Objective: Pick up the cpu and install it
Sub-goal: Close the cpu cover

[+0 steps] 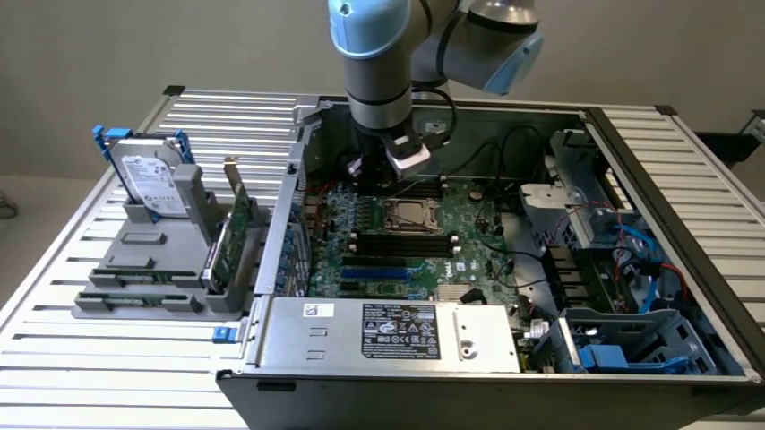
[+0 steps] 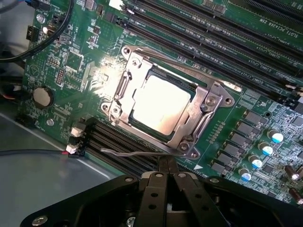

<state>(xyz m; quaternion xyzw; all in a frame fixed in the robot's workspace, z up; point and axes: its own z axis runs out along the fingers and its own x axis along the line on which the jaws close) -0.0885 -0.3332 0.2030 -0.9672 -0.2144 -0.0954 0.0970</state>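
Inside the case [image 1: 478, 399], the cpu [image 2: 161, 106] is being held in the socket [image 2: 211, 100]; beside it, empty gripper [image 2: 168, 166] fingers are being pressed shut.

Open room above socket [image 1: 410, 213]; case wall [image 1: 294, 193], drive cage [image 1: 556, 202] flank motherboard [image 1: 478, 251].

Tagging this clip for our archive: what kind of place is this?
Probably a robotics lab bench for PC assembly: an open computer case on a slatted metal table, a robot arm over its motherboard, a hard drive racked beside.
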